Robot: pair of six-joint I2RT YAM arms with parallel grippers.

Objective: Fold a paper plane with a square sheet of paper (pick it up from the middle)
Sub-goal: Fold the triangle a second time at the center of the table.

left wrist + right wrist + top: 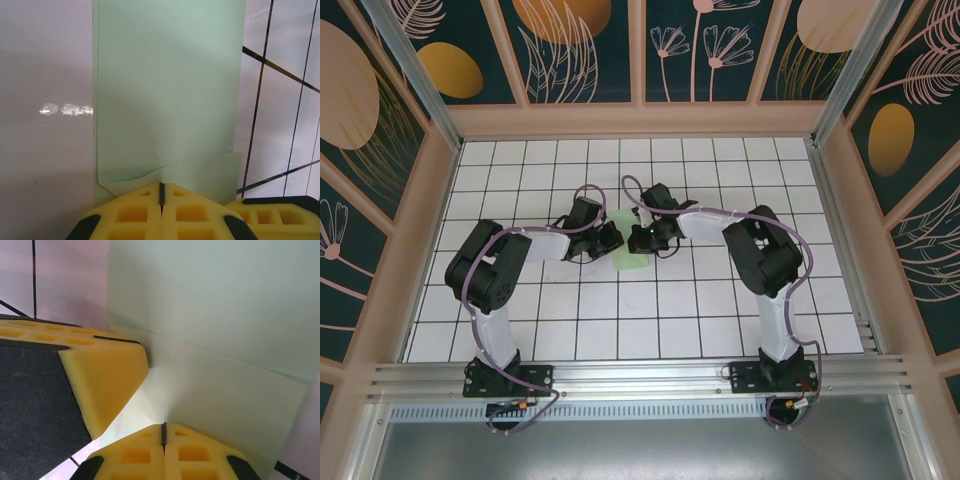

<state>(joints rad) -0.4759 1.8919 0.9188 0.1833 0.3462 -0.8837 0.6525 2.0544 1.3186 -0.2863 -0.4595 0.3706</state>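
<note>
The square sheet of paper (623,262) lies folded over into a pale mint-green strip on the tiled table between my two arms. In the left wrist view the paper (165,90) has an upper layer whose wavy edge runs to my left gripper (161,186), which is shut on it. My right gripper (163,425) is shut on the paper (215,305) too, where a ridge rises to its tips. From above, the left gripper (611,240) and right gripper (638,240) nearly touch. The paper plane is not yet finished.
The white grid table (660,300) is walled by a wooden frame with patterned panels (570,60). A metal rail (640,380) runs along the near edge by the arm bases. The other arm's yellow finger (100,375) crowds the right wrist view.
</note>
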